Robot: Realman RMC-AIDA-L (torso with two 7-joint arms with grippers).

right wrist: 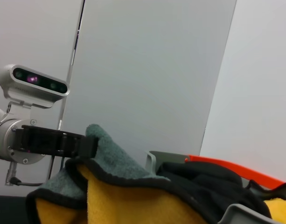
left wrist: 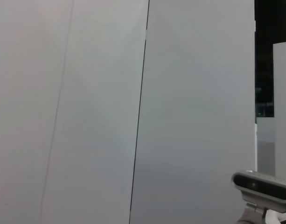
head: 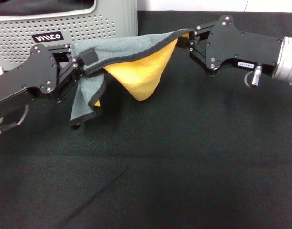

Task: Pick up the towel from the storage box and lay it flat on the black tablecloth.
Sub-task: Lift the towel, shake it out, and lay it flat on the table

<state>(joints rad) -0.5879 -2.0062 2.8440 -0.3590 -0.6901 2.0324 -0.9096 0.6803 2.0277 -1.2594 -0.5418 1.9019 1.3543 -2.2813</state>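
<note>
Above the black tablecloth, just in front of the storage box, the towel sags grey-side-up between the left gripper and right gripper, each apparently clamped on an edge.

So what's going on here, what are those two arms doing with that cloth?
Both arms are holding the towel up in the air between them, above the black tablecloth. The left hand grips one end and the right hand grips the other, so the cloth sags in the middle, grey side up and yellow side hanging below. It is already out of the storage box, which sits behind the left arm, and has not yet been laid flat.
</note>
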